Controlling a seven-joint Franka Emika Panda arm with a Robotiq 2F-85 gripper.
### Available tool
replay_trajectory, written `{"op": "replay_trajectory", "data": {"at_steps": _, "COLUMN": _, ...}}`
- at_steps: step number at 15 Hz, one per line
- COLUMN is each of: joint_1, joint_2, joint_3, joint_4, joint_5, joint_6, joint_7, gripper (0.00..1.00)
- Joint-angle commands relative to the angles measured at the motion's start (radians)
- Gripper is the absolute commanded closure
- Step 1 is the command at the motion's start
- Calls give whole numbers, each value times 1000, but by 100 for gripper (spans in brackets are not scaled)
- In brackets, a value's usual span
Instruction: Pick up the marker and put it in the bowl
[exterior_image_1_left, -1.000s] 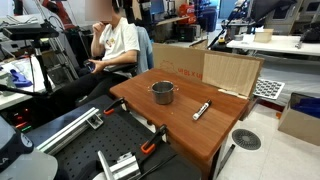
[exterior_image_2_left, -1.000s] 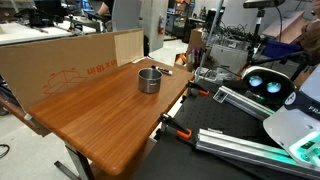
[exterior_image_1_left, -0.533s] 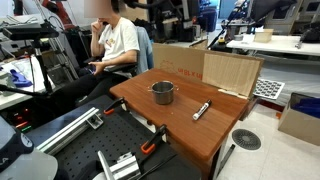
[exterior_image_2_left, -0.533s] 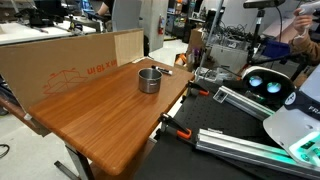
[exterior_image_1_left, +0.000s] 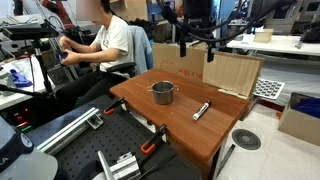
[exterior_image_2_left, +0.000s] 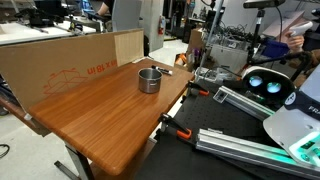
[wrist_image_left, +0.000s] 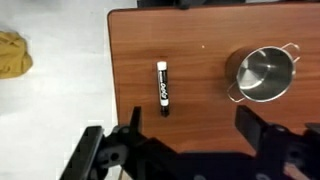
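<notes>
Newly in an exterior view: the gripper (exterior_image_1_left: 196, 48) has come into the top of the picture, high above the table (exterior_image_1_left: 215, 135), at about 1 o'clock of the bowl (exterior_image_1_left: 163, 93); a second ago it was not there.
Person (exterior_image_1_left: 105, 40): the hand has left the face and now reaches toward 9 o'clock. I judge that teleoperation has only just begun.
Marker (exterior_image_1_left: 201, 110): unmoved, flat on the wood at 4 o'clock of the bowl, apart from it.
Exterior view, bowl (exterior_image_2_left: 149, 80): unchanged on the table; the marker lies unmoved beside it, and the gripper cannot be made out.
Wrist view, gripper (wrist_image_left: 188, 130): spread wide, nothing between the fingers.
Wrist view, marker (wrist_image_left: 162, 86): lies along the 12–6 line, at 9 o'clock of the bowl (wrist_image_left: 262, 75), toward 12 of the finger gap and slightly off its middle.
Meaning: approach only — descent, grasp and carry are not yet done.
</notes>
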Motion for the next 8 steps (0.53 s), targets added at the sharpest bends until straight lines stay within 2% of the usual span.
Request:
{"op": "replay_trajectory", "data": {"at_steps": 1, "joint_1": -9, "joint_2": 146, "joint_3": 8, "joint_4": 116, "joint_5": 39, "joint_6": -32, "joint_7": -88, "gripper": 0}}
{"op": "replay_trajectory", "data": {"at_steps": 8, "joint_1": -20, "joint_2": 346, "joint_3": 18, "joint_4": 204, "joint_5": -10, "joint_6": 37, "joint_7": -88, "gripper": 0}}
